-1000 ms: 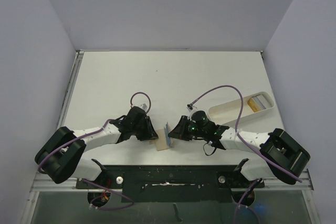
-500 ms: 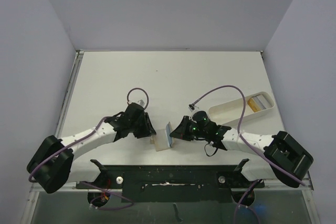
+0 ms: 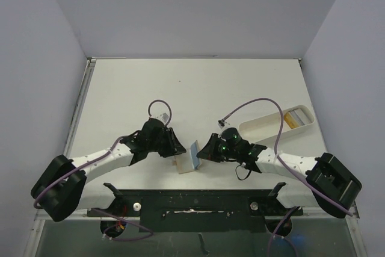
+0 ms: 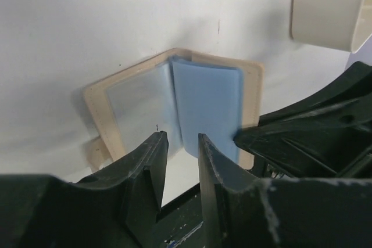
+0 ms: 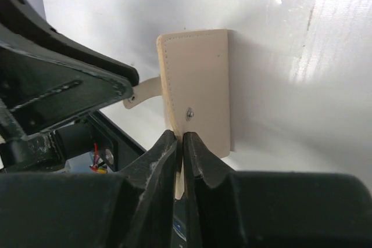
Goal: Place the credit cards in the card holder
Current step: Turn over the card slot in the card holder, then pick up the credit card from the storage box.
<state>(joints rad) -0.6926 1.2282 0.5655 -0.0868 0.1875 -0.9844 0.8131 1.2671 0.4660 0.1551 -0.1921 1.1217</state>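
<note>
Right wrist: right end effector (image 5: pixel 180 137) tight on card holder (image 5: pixel 197 79) edge; left end effector (image 4: pixel 181 141) narrow, empty.

Overhead, plus wrists close on card holder (image 5: pixel 197 79)

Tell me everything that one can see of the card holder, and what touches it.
The card holder is a small tan bifold, leather-like, with stitched edges, light blue lining, a metal snap stud outside and a strap tab. It stands half open in a V on the white table. The right gripper pinches one half's edge, shut on it. The left gripper hovers before the fold, jaws apart, seemingly not touching.
</note>
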